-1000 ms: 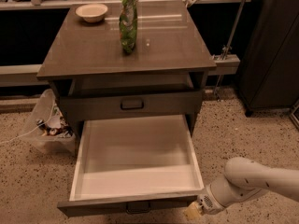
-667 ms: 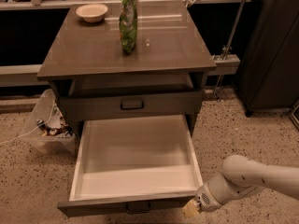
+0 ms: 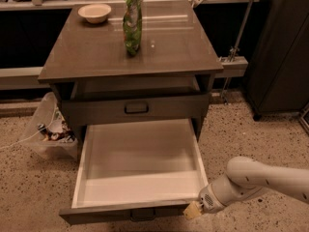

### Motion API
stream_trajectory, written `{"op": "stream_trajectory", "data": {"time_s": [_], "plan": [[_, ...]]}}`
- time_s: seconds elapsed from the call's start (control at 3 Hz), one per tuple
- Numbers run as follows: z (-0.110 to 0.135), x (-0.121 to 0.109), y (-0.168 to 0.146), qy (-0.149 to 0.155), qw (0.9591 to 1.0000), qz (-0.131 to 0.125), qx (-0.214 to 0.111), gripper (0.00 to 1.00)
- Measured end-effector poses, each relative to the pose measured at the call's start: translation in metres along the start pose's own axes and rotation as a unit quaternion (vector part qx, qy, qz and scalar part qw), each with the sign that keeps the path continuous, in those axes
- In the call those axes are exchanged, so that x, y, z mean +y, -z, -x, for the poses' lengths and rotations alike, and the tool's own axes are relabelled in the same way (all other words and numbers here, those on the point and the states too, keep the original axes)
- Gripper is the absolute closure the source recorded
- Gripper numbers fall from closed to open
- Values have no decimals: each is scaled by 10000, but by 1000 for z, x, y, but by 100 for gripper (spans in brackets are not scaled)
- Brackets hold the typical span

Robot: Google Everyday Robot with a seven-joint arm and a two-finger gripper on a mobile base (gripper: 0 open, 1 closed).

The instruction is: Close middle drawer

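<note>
- the middle drawer [image 3: 140, 166] is pulled far out below the tabletop's [image 3: 169, 50] front edge, its pale inner box open to view and its grey-brown front lowest in the view.
- the gripper [image 3: 193, 210] sits at the right end of that front, its pale tip at the front right corner. i cannot tell whether it is spread or closed, or whether it touches.
- the white arm [image 3: 256, 178] reaches in from the right, over the speckled floor.
- the taller-fronted drawer [image 3: 135, 108] with a dark handle sits above.
- a green bag [image 3: 132, 21] stands upright mid-tabletop, nearer the front edge.
- a pale bowl [image 3: 94, 12] sits at the back left corner.
</note>
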State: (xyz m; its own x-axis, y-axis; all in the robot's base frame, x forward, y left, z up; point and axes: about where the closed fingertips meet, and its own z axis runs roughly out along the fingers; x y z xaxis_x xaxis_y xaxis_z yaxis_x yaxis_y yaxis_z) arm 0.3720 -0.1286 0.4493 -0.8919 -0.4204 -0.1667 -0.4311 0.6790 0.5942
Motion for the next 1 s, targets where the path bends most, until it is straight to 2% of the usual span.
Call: {"op": "stream_trajectory", "data": {"time_s": [0.67,1.0], "plan": [[-6,-9,-10,-189,9997,107,124,100],[3,-17,-19,-321,9990,302,91,100]]}}
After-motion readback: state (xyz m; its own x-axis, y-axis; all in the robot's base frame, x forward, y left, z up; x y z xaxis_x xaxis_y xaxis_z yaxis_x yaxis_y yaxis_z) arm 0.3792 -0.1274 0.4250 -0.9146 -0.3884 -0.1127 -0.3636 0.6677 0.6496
